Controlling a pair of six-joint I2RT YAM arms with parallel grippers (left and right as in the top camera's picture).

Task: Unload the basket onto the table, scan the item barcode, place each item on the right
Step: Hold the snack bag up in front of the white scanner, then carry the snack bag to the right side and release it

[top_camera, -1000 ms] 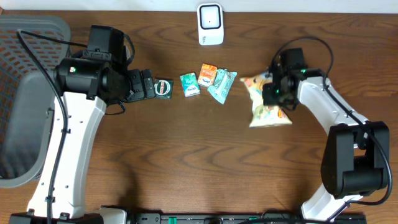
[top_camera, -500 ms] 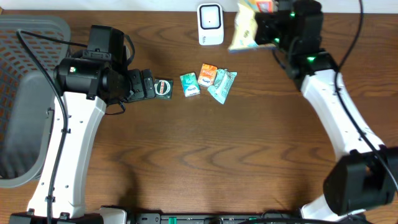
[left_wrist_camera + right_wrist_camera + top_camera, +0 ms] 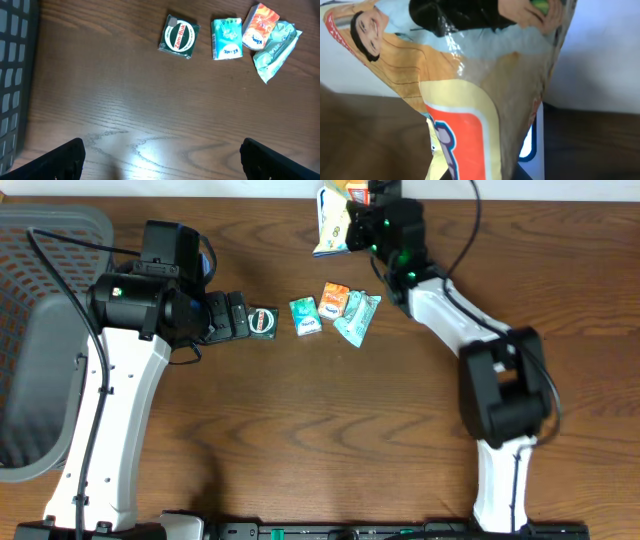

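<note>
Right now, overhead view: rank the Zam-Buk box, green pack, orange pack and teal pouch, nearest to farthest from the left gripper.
1. Zam-Buk box, just off the fingertips of the open left gripper.
2. green pack, next along the row.
3. orange pack, further along, set slightly toward the back edge.
4. teal pouch, far end of the row, against the orange pack.

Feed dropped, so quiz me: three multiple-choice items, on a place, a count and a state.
1. Small items lying on the brown wooden table? A) two B) four C) six
2. The left claw is A) open B) shut on an item C) shut, empty
3. Where is the yellow crinkly snack bag? A) flat on the table B) held at the white plastic scanner C) in the left claw
B: green square tin, green pack, orange pack, teal crinkled packet. A: jaws stand wide apart, nothing between. B: the right claw grips it there.
</note>
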